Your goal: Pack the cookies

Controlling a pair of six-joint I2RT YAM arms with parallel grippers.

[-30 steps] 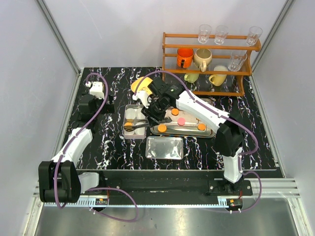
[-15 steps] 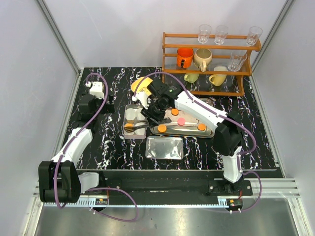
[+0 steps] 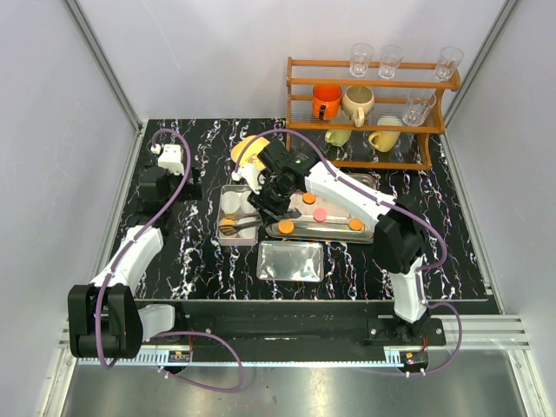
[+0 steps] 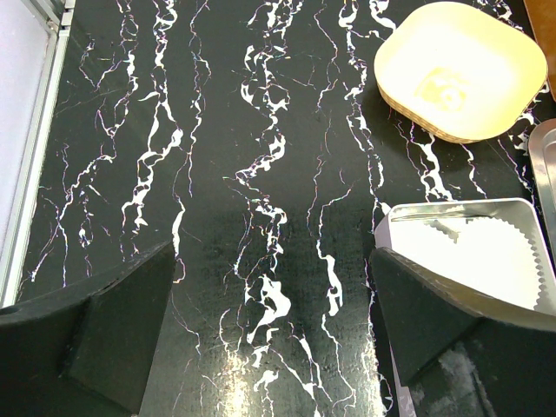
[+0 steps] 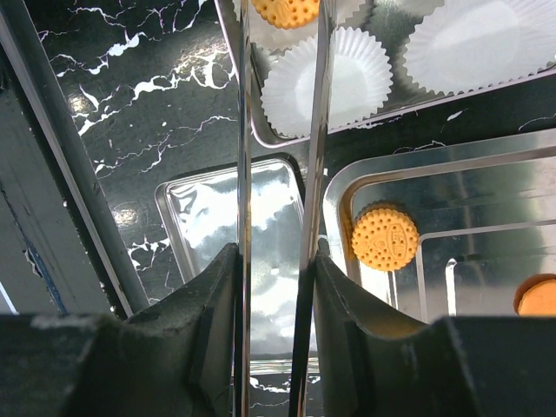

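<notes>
Gently: right pincer (image 5: 276, 287), part-closed on silver metal tongs (image 5: 243, 174), should centre round orange cookie (image 5: 287, 9) over white paper cup (image 5: 347, 87) (left pincer (image 4: 274, 321) gapes, empty).

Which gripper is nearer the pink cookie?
Right. The right gripper, holding tongs, hangs just left of the pink cookie; the left gripper sits open far to its left, beyond the tin.

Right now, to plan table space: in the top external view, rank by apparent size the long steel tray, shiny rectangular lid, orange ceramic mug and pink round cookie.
Largest first:
long steel tray
shiny rectangular lid
orange ceramic mug, farther away, so real size unsure
pink round cookie
</notes>
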